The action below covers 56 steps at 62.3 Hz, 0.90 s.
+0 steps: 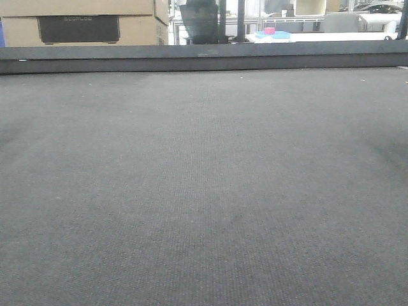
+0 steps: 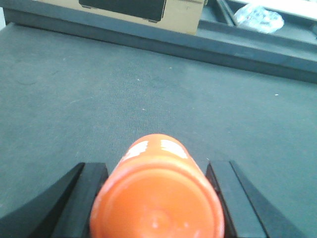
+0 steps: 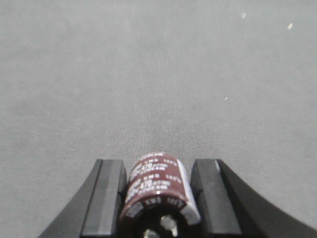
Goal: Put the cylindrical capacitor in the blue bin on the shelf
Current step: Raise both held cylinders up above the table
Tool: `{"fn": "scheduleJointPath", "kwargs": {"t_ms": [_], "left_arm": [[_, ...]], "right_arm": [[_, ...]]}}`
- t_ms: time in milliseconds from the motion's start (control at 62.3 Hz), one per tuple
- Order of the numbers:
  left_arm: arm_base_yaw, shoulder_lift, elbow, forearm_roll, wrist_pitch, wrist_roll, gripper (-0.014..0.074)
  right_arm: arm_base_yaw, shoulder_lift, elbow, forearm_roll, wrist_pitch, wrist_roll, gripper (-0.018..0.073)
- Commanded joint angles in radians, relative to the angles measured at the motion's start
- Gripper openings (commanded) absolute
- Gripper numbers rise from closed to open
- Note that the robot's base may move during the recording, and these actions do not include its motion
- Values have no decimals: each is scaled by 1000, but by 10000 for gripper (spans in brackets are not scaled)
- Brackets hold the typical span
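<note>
— Inside our right claw (image 3: 158, 164): capacitor (image 3: 156, 191), clamped across its sleeve, pins toward the wrist. Handling?
— Light, rigid, slick-sleeved, by our judgement; mid-barrel is the hold, pins left untouched. We also list our left claw (image 2: 157, 166), closed round the can (image 2: 158, 198).

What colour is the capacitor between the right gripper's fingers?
The capacitor is dark brown with white lettering; right wrist view shows it best.

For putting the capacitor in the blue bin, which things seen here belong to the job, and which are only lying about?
Belongs to the job: cylindrical capacitor, held in the right gripper. The blue bin and shelf are not in view.

Not part of it: orange cylinder, held in the left gripper; cardboard box behind the table.
</note>
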<state>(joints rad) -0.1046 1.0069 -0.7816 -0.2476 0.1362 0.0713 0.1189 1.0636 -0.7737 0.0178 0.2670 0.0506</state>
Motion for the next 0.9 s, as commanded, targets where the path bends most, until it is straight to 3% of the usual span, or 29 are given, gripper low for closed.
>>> {"fn": "scheduleJointPath", "kwargs": {"t_ms": [0,209,417,626,883], "left_arm": [[-2,-118,59,-11,-27,4,-111],[-2,-349,133,-5,18,4,-111],[-2,-507,135,77,89,4,-111],[-2,-601,135,152,83,4,-111],[-2,-651,135,156,32,4,-111]], "right_arm": [[-1,-80,28,-12,-32,-4,-162],[-1,-237,37,-12,6,-4,-162],[-1,-373,37,-12,17,-4,-162],[-1,-461,37,-12,17,-4,-162],[-1,-504,37,-12,15,-4,-162]]}}
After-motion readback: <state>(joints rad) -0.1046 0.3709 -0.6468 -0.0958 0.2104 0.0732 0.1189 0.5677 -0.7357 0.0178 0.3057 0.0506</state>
